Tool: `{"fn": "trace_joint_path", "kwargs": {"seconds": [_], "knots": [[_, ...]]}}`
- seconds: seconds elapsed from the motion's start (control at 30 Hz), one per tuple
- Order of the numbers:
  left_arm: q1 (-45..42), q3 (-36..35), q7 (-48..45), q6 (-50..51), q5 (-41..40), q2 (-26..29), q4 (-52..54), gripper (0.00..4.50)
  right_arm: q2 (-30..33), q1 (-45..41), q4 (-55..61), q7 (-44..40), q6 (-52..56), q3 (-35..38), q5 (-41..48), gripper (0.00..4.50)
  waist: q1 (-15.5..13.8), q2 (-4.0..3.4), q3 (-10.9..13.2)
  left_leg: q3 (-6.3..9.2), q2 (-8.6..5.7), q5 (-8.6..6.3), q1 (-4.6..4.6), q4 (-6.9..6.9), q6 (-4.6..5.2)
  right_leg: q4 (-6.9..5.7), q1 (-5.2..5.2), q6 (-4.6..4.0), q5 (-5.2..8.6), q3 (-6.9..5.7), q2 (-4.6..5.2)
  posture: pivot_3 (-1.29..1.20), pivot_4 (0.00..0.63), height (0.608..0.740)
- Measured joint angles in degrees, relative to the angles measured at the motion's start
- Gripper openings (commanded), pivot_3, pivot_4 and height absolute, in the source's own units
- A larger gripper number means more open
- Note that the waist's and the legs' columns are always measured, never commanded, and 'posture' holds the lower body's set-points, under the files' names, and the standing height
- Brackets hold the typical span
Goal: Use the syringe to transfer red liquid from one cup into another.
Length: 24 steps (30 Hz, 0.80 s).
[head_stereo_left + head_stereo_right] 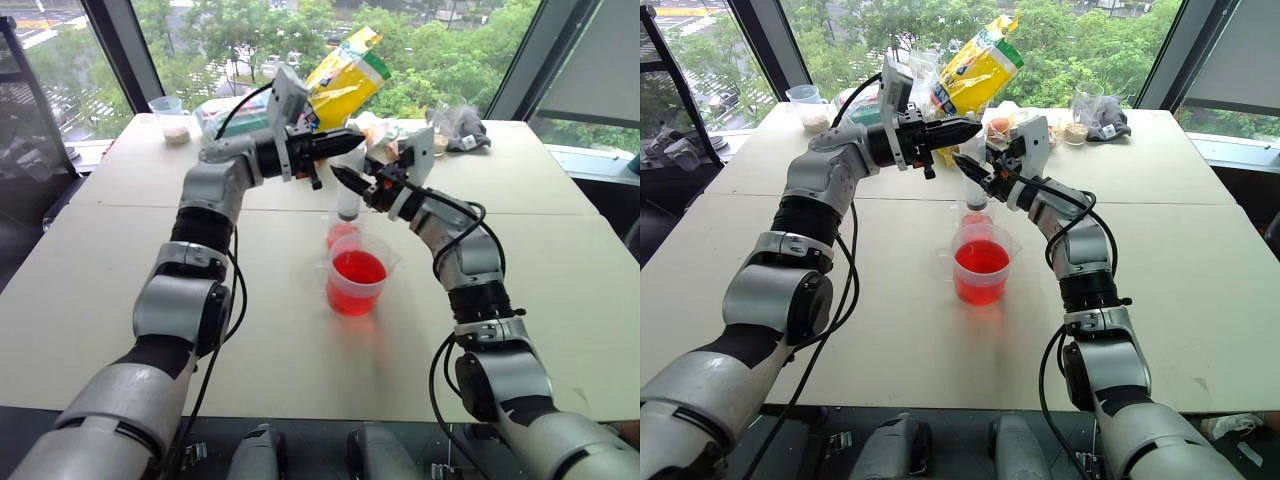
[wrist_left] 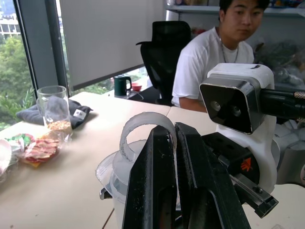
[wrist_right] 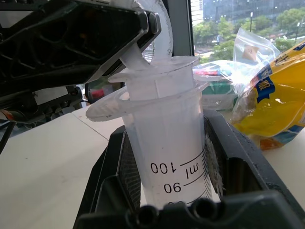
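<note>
The syringe [image 3: 169, 143] stands upright between both pincers, above the narrower cup [image 1: 340, 232]. The right pincer [image 3: 167, 162] is clamped on the clear barrel just under its flange, one finger on either side, with the printed scale marks showing between them. The left pincer [image 2: 172, 157] is closed on the ring of the white plunger [image 2: 143, 125] at the top of the syringe, directly above the right pincer. Below the right pincer, the narrower cup rests on the surface [image 1: 560, 270] with a little red liquid in it. Touching or just beside it, on the side nearer the robot, stands the wider spouted cup [image 1: 357, 275], holding bright red liquid [image 1: 358, 268]. A person [image 2: 214, 52] sits beyond the surface.
</note>
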<state>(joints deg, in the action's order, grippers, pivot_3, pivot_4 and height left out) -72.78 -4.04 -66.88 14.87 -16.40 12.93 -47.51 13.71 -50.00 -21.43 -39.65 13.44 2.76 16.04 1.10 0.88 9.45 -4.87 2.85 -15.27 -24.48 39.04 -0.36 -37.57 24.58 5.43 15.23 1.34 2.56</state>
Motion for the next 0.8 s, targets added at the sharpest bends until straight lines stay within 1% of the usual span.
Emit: {"fn": "trace_joint_path", "kwargs": {"seconds": [0.23, 0.33, 0.4, 0.5, 0.57, 0.67, 0.8], "knots": [[0.74, 0.01, -0.17, 3.41, -0.47, 1.77, 4.23, 0.03, -0.45, 0.03, 1.43, -0.01, 0.11, -0.13, 0.01, 1.47, -0.01, 0.00, 0.00, 0.01, 0.00, 0.00, 0.00, 0.00, 0.00, 0.00, 0.00, 0.00, 0.00, 0.00, 0.00, 0.00, 0.150, 0.740], [1.57, 0.00, -0.40, 5.16, -0.97, 3.11, 5.96, 0.99, -0.78, 0.09, 1.57, 0.53, 0.12, 0.02, 0.44, 1.47, 0.08, 0.00, 0.00, 0.01, 0.00, 0.00, 0.01, 0.00, 0.00, -0.01, 0.00, 0.00, 0.00, 0.01, 0.00, 0.00, 0.150, 0.740], [2.73, -0.15, -0.64, 6.21, -1.57, 4.34, 6.41, 1.90, -0.52, 0.09, 1.58, 1.32, 0.12, 1.18, 0.67, 1.47, 0.07, 0.00, 0.00, 0.02, 0.00, 0.00, 0.01, 0.00, 0.00, -0.03, 0.00, 0.00, 0.00, 0.00, 0.00, 0.00, 0.150, 0.740], [4.28, 0.01, 0.59, 7.57, -1.52, 5.38, 5.93, 3.47, -0.42, 0.03, 4.32, 1.32, -0.12, 1.94, 1.74, 1.47, 0.01, -0.01, 0.01, 0.09, 0.01, 0.00, 0.00, 0.00, 0.00, -0.04, 0.01, 0.00, 0.00, 0.00, 0.01, 0.00, 0.150, 0.740], [4.30, -0.28, 1.27, 8.59, -1.97, 5.84, 6.22, 3.47, -0.61, 0.03, 5.12, 1.21, -0.17, 1.84, 2.12, 1.47, 0.00, -0.01, 0.01, 0.11, 0.00, 0.00, 0.00, 0.00, 0.00, -0.03, 0.01, 0.00, 0.00, 0.00, 0.02, 0.00, 0.150, 0.740], [4.36, -1.55, 1.74, 9.75, -3.27, 7.99, 8.46, 3.47, -0.81, 0.32, 5.17, 1.23, -0.16, 1.68, 2.18, 1.47, 0.08, -0.01, 0.01, 0.12, 0.01, 0.00, 0.01, 0.00, 0.00, -0.03, 0.01, 0.00, 0.00, 0.00, 0.02, 0.00, 0.150, 0.740], [7.16, -2.24, 1.81, 12.57, -5.18, 11.43, 14.65, 3.47, -0.77, 0.53, 5.18, 1.52, -0.13, 1.61, 2.21, 1.47, 0.11, -0.01, 0.01, 0.15, 0.01, 0.00, 0.02, 0.00, 0.00, -0.06, 0.01, 0.00, 0.00, 0.01, 0.02, 0.00, 0.150, 0.740]]}}
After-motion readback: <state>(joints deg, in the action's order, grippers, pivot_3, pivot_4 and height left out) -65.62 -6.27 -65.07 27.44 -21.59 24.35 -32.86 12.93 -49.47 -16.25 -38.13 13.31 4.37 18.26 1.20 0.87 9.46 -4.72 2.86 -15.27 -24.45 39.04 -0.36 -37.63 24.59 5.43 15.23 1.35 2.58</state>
